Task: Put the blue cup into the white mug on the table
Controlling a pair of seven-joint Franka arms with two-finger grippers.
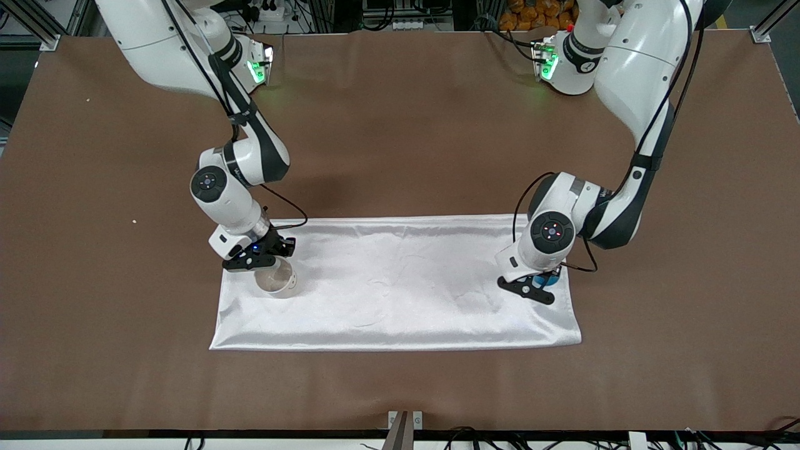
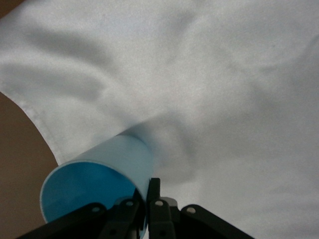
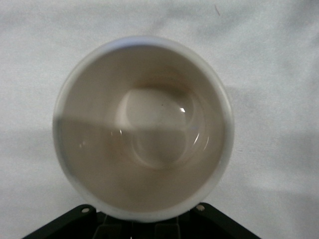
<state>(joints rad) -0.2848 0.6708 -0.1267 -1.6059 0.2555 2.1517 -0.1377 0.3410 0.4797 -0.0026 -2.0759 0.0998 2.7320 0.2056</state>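
Blue cup (image 2: 94, 174) is sitting on the white cloth (image 1: 400, 281) at the left arm's end of the brown table (image 1: 400, 125); white mug (image 1: 278, 279) is at the right arm's end. You are at the grasp step: left gripper (image 1: 542, 282) is pinching the cup's rim, right gripper (image 1: 265, 257) is clamping the mug's handle. Next, judged: lift the cup, carry it over the mug, lower it in.
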